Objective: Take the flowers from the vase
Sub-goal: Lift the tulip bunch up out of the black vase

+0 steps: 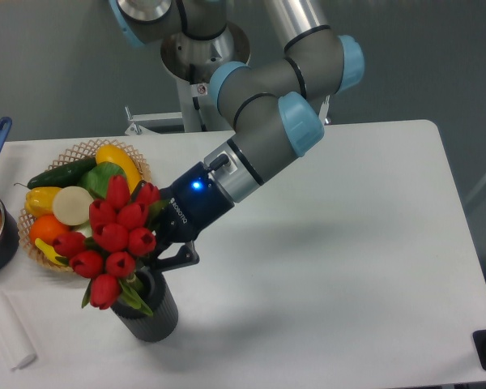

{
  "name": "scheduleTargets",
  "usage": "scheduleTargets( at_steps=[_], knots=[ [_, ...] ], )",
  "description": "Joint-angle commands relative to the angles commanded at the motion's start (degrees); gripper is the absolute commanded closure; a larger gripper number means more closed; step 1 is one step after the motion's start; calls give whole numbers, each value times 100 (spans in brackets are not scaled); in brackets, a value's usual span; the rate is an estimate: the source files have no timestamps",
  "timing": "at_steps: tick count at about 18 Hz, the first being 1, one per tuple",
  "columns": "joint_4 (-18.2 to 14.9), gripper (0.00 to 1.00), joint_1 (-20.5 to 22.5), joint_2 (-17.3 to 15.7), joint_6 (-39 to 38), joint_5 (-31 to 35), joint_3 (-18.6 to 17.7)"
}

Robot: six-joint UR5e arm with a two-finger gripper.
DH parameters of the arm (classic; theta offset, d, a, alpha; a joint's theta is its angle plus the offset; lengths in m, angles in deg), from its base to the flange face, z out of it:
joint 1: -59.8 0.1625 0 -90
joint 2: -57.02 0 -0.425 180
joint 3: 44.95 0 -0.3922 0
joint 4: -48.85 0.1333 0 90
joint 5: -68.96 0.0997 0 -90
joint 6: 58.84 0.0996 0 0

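Light: bright, even, from overhead.
Shadows: my grey-and-blue arm point(259, 121) casts a soft, faint one on the white bench point(364, 243).
Glare: mild sheen on my arm's blue caps.
Focus: sharp throughout, no blur I notice.

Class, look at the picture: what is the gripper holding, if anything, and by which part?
The gripper holds the flowers, its jaws closed on the bunch just below the red heads, above the mouth of the vase.
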Motion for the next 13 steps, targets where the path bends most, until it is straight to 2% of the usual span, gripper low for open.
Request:
scheduleTargets(
  at_steps=[5, 9, 13],
  knots=[
    [0, 60, 26, 9, -605, 35, 422],
    [-9, 60, 271, -131, -844, 35, 519],
    [-9, 60, 518, -193, -1537, 26, 651]
  ],
)
